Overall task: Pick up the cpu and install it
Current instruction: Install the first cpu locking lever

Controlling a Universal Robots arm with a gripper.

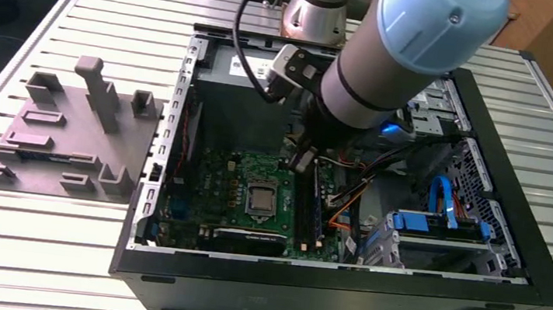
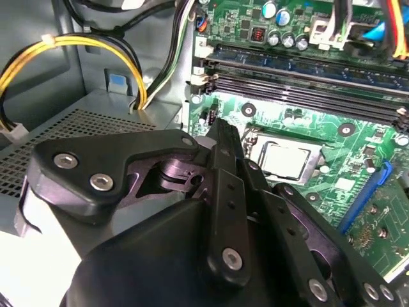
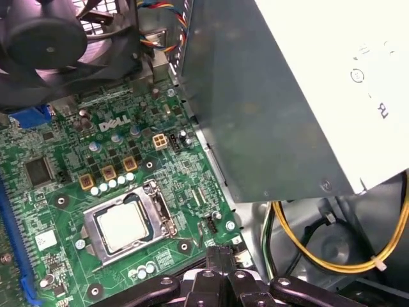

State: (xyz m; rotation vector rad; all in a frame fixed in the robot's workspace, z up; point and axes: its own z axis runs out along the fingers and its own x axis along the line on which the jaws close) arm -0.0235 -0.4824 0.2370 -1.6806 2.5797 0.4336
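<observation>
The cpu [image 3: 121, 227] is a pale silvery square lying flat inside the metal-framed socket [image 3: 163, 211] on the green motherboard; it also shows in the second wrist view as the cpu [image 2: 284, 160]. In the exterior view the socket [image 1: 260, 198] sits mid-board inside the open computer case. My gripper [image 1: 303, 158] hangs above the board beside the socket, toward the power-supply side. Its black fingers meet at a narrow tip in both wrist views, gripper [image 2: 222, 131] and gripper [image 3: 220, 254], with nothing between them. It does not touch the cpu.
The grey power-supply box [image 3: 275, 96] stands close beside the arm. A black fan [image 3: 38, 38], memory slots [image 2: 307, 77] and yellow cables [image 2: 64, 45] crowd the board. A drive cage with blue cables [image 1: 441, 221] fills the case's right. Grey-purple blocks [image 1: 69, 139] rest on the slatted table.
</observation>
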